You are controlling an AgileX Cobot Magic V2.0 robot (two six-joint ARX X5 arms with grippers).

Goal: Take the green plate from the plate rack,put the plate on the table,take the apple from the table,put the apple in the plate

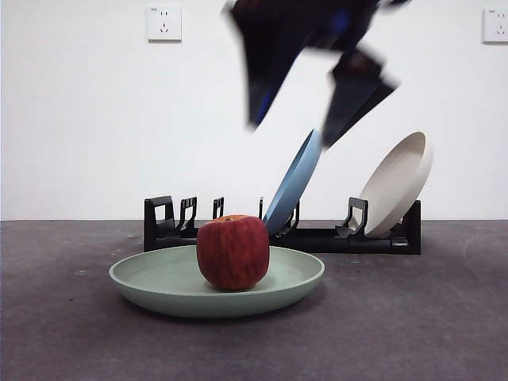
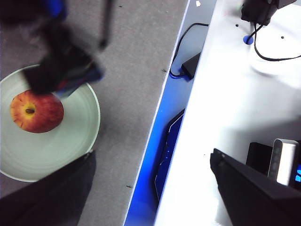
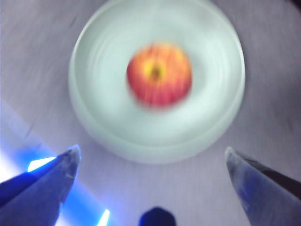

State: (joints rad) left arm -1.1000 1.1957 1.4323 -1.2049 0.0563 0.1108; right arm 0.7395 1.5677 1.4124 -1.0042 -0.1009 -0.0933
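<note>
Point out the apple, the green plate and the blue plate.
apple (image 1: 232, 252): front view, middle of its red side.
green plate (image 1: 298, 279): front view, right rim.
blue plate (image 1: 295, 182): front view, its face, leaning in the rack.

Evenly and brightly lit from overhead in the front view, with a soft shadow under the green plate (image 1: 217, 284) on the desk (image 1: 413, 317). Right gripper (image 1: 317, 127) smeared by motion blur. Right wrist view blurred throughout, tinted bluish. Left wrist view sharp except a blurred dark arm.
</note>
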